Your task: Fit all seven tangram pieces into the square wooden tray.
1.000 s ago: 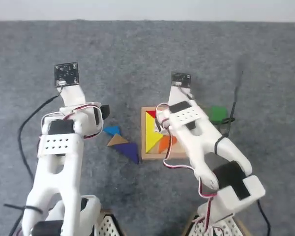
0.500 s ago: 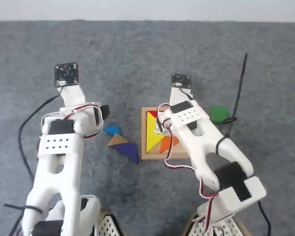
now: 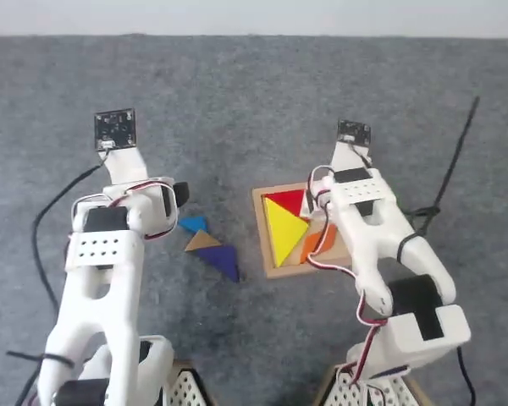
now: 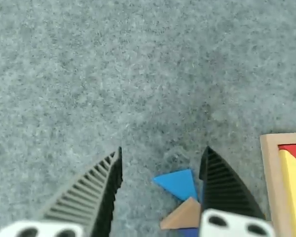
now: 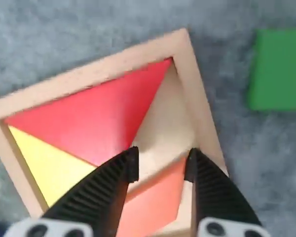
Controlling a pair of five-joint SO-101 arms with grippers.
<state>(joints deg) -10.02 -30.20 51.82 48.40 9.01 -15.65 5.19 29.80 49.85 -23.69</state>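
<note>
Tray [image 3: 260, 230] now rightward (three pieces [image 3: 289, 204] inside, seemingly)

We see a table [image 3: 237, 85] whose whole top is grey and felt-like, with a fine, speckled nap. The same fuzzy grey weave shows close up in both wrist views. Beyond the table's far edge a pale band [image 3: 254, 17] runs straight across the high view. We cannot tell whether it is a wall or something else. The light is soft and even, and it throws only faint, blurred shadows onto the grey top near the table's middle.
</note>
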